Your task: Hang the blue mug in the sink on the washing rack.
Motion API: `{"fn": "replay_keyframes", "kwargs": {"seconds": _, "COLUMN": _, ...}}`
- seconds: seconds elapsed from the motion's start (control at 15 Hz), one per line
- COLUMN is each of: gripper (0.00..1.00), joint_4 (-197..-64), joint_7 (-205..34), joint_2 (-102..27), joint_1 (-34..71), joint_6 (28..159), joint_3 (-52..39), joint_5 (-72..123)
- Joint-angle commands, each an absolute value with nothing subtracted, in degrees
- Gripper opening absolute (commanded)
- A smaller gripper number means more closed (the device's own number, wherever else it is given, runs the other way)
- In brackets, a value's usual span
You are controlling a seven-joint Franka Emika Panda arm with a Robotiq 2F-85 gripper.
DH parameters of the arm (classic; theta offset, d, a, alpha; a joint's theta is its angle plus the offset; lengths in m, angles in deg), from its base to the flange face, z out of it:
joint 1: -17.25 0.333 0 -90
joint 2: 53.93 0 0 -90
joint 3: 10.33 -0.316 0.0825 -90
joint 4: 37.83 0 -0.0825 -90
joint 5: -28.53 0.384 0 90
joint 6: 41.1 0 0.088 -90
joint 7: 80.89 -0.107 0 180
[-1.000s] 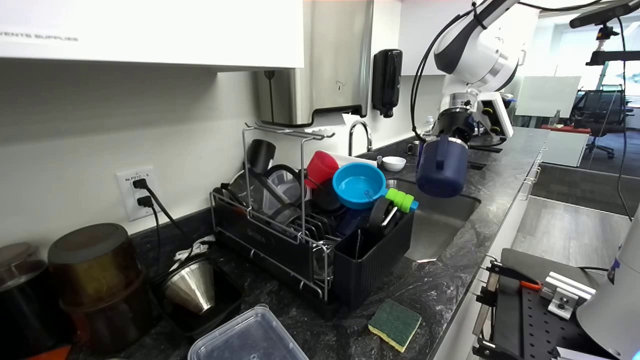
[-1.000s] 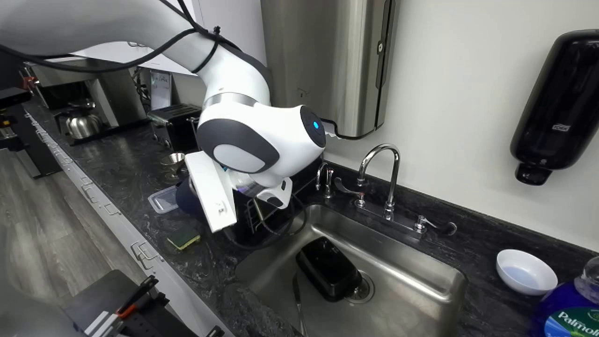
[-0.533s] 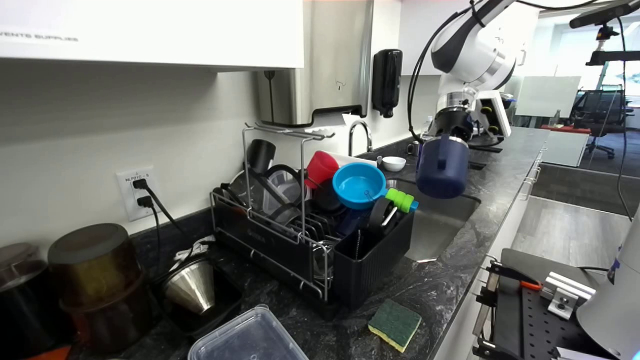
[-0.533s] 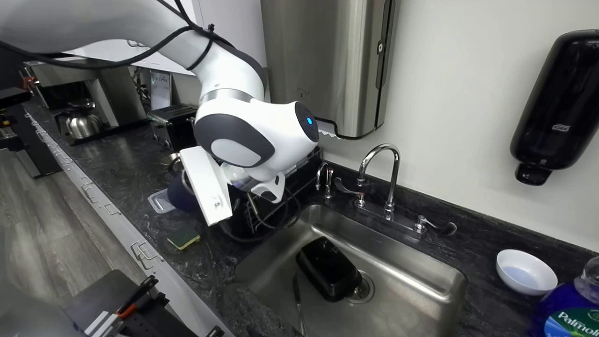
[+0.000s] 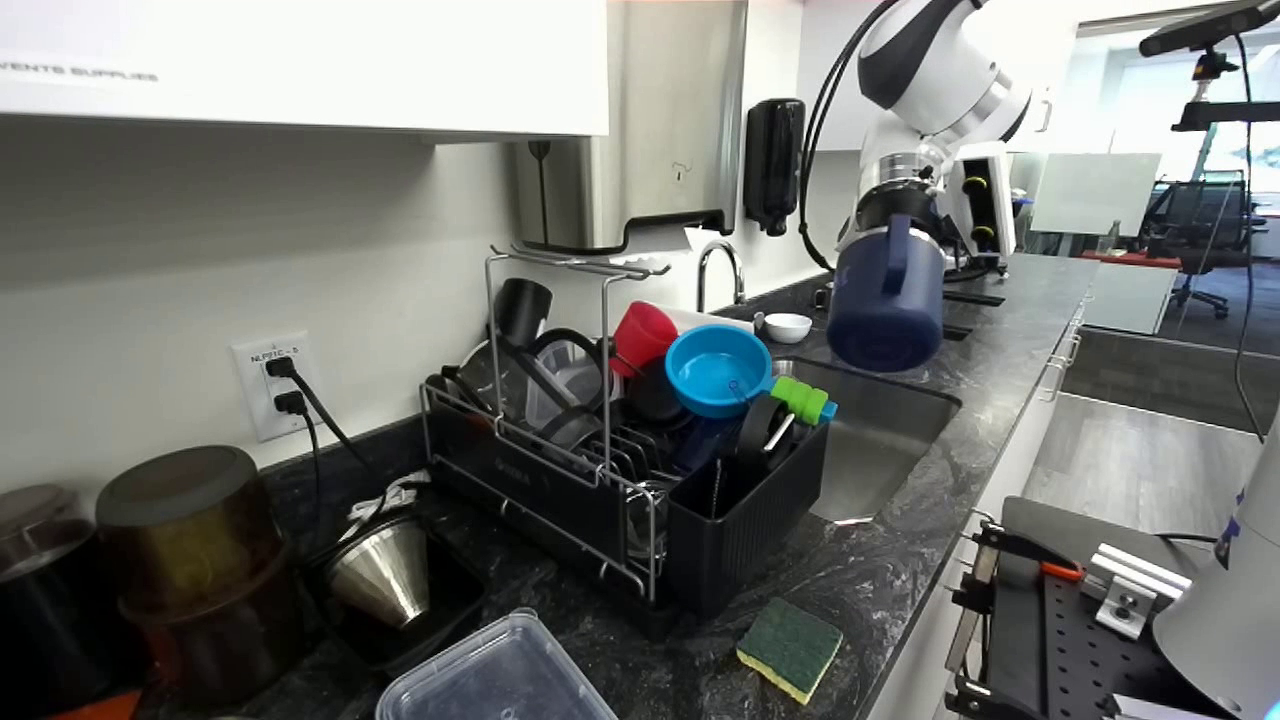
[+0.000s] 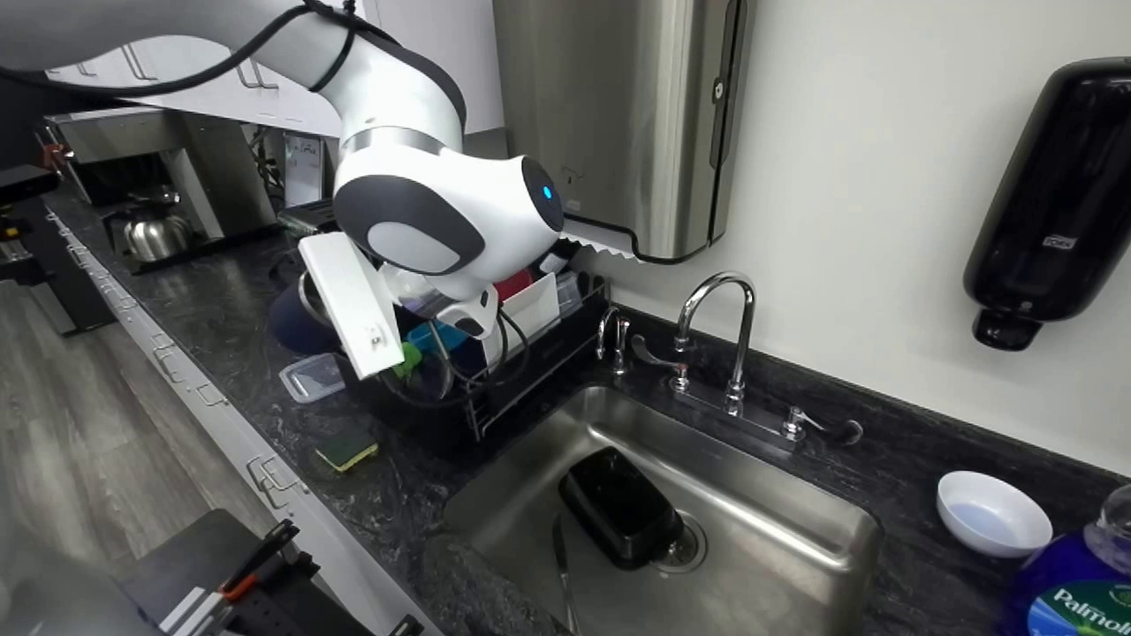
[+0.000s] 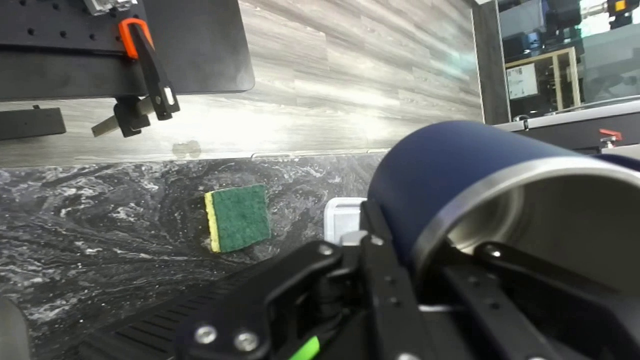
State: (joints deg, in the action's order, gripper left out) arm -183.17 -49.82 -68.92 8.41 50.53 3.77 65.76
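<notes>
One blue mug (image 5: 882, 305) in one tool (image 7: 411, 232), one washing rack (image 5: 545, 492).

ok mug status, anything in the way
Gripper shut on blue mug at rim. Held in air, not yet hung on washing rack. Red cup, light-blue bowl piled there, possibly in the way.

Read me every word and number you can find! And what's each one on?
"VENTS SUPPLIES": on the white cabinet, the start maybe cut off.
"TORK": on the black wall dispenser.
"Palmoli": on the blue bottle, cut off by the picture's edge.
"NLP": on the wall outlet; the rest is too blurred.
Too blurred to read: the marks on the washing rack and the small sign at the back.
</notes>
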Motion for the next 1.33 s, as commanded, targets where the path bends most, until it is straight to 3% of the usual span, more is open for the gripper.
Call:
{"fn": "replay_keyframes", "kwargs": {"seconds": 0.0, "gripper": 0.02, "joint_4": -184.5, "joint_7": -51.4, "joint_2": -71.3, "joint_1": 8.8, "joint_6": 49.5, "joint_3": 3.0, "joint_5": 69.3}}
{"fn": "replay_keyframes", "kwargs": {"seconds": 1.27, "gripper": 0.02, "joint_4": -190.9, "joint_7": -57.6, "joint_2": -73.8, "joint_1": 14.1, "joint_6": 64.1, "joint_3": -7.5, "joint_5": 85.8}}
